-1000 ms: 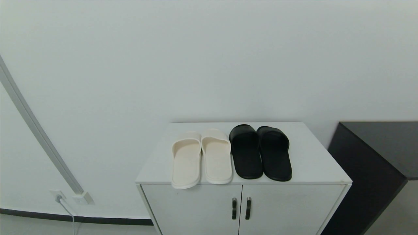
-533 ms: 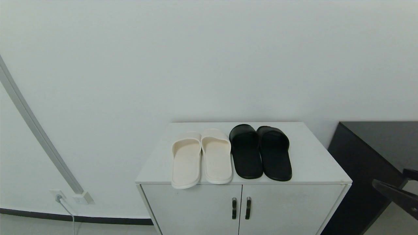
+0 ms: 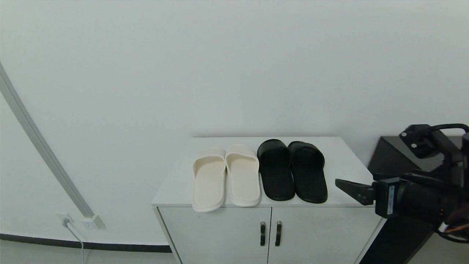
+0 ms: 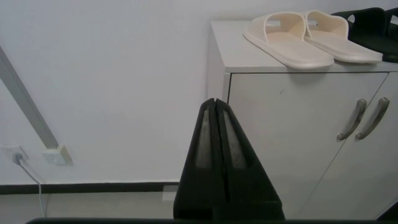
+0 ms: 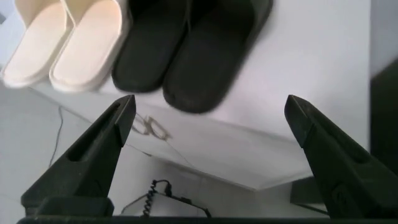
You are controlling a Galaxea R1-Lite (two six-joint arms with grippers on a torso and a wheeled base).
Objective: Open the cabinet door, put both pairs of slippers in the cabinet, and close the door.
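A white cabinet (image 3: 344, 172) stands against the wall with both doors shut, its two dark handles (image 3: 270, 233) side by side at the middle. On top lie a pair of cream slippers (image 3: 225, 178) and, to their right, a pair of black slippers (image 3: 293, 170). My right gripper (image 3: 348, 187) hovers open at the cabinet's right front corner, just right of the black slippers (image 5: 186, 50) and apart from them, nothing between its fingers (image 5: 93, 155). My left gripper (image 4: 214, 102) is shut and empty, low and left of the cabinet (image 4: 298, 124), below the cream slippers (image 4: 311, 37).
A black piece of furniture (image 3: 386, 157) stands right of the cabinet, partly behind my right arm. At the lower left of the wall are a socket with a cable (image 3: 66, 221) and a slanting grey conduit (image 3: 36, 139).
My right arm has come in from the right edge and moved left and up to the cabinet's right front corner. Slippers and doors have not moved.
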